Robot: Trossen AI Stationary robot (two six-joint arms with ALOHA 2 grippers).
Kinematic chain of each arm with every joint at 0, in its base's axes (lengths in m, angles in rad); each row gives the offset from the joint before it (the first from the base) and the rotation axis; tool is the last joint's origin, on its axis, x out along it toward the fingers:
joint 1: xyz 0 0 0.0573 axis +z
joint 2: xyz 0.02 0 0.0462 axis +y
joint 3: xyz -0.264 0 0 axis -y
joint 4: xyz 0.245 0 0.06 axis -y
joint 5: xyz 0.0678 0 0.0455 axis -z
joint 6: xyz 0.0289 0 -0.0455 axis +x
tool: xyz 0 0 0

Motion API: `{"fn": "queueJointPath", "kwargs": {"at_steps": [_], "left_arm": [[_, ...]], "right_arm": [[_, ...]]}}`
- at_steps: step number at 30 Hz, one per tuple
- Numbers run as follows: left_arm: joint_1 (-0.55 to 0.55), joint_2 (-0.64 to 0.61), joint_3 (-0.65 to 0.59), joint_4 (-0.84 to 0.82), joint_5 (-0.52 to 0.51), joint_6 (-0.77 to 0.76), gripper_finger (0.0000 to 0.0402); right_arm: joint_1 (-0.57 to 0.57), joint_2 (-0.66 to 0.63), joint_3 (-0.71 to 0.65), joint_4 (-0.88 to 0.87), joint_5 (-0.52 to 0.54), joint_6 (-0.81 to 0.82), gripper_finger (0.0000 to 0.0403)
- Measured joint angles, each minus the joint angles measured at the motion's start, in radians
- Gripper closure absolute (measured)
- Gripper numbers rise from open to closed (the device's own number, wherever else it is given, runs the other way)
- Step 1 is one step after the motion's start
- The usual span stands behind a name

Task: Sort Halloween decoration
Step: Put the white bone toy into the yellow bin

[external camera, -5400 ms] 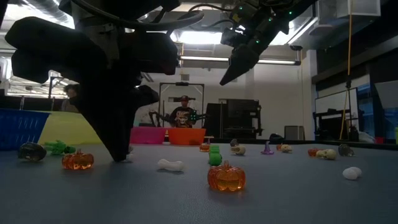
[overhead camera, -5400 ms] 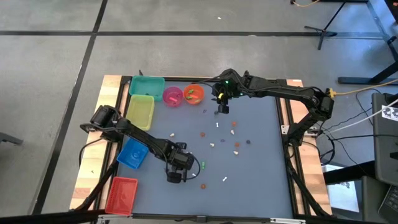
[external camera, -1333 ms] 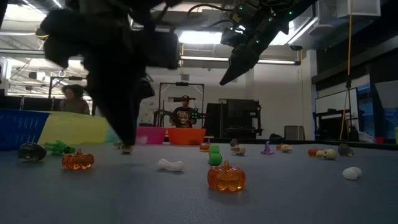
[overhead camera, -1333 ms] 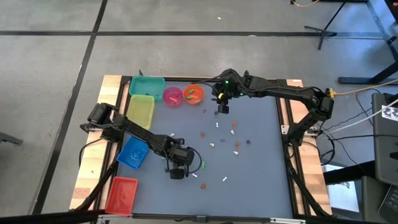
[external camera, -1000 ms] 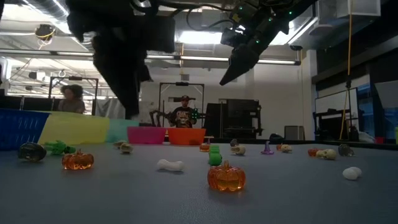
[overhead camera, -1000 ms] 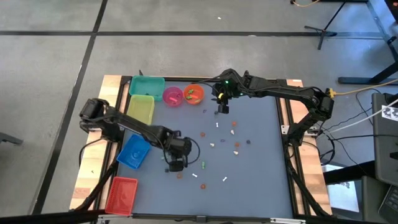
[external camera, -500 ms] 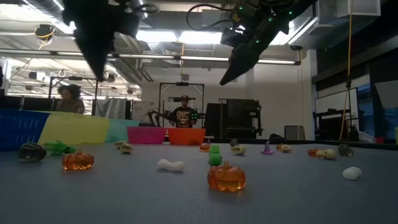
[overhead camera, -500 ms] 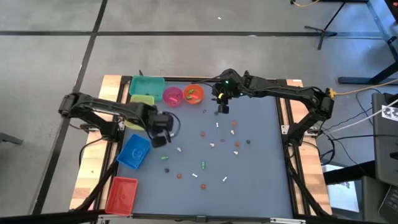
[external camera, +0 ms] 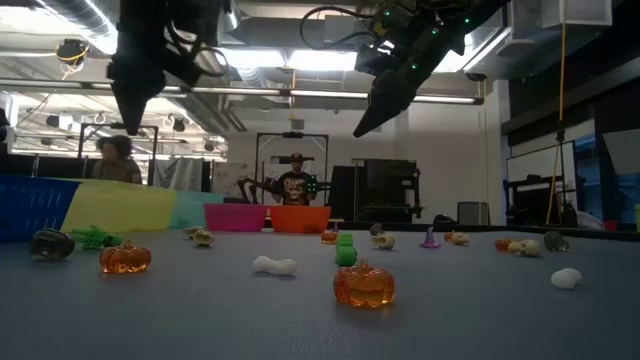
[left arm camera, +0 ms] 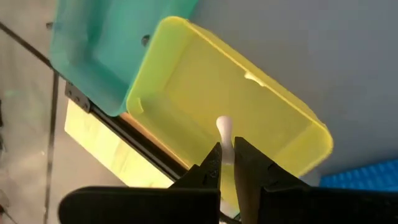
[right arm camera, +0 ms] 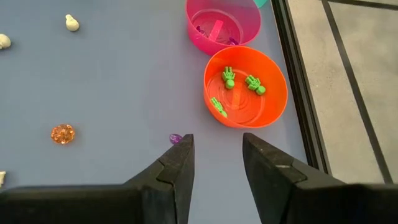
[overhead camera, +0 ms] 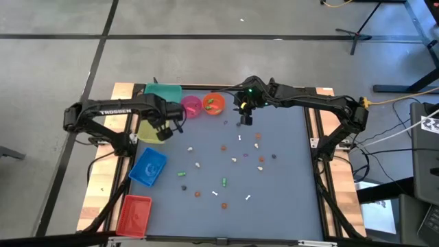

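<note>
The Halloween decoration lies as small trinkets (overhead camera: 233, 159) scattered over the grey table; in the low view an orange pumpkin (external camera: 364, 284) and a white bone (external camera: 274, 265) rest on it. My left gripper (overhead camera: 163, 130) hangs over the yellow bin (left arm camera: 249, 118), shut on a white bone-shaped trinket (left arm camera: 224, 127). At the table's far middle my right gripper (right arm camera: 217, 155) hovers open above the table, close to the orange bowl (right arm camera: 245, 87), which holds green trinkets. My left gripper pinches the white trinket between its two fingertips (left arm camera: 211, 163). The trinket's knobbed end (left arm camera: 224, 124) sticks out past the tips. The fingers slant downward from above. The trinket is lifted clear, over the inside of the yellow bin.
Along the table's left side stand a teal bin (overhead camera: 162, 92), a blue bin (overhead camera: 147, 167) and a red bin (overhead camera: 134, 214). A pink bowl (overhead camera: 191, 106) stands beside the orange bowl (overhead camera: 214, 103) at the far edge. People show in the room beyond (external camera: 295, 185).
My left gripper has risen from the table's near middle and swung toward the far left, over the yellow bin, turning as it went and staying shut. My right gripper has kept still.
</note>
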Motion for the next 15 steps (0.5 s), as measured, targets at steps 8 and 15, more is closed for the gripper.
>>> {"fn": "queueJointPath", "kwargs": {"at_steps": [8,15], "left_arm": [[0.102,0.000,0.000,0.014,-0.016,0.001,0.0392],[0.137,0.000,0.000,0.013,-0.016,0.001,0.0383]], "right_arm": [[0.000,0.000,0.000,-0.002,0.000,0.026,0.0268],[0.000,0.000,0.000,-0.003,0.000,0.026,0.0268]]}}
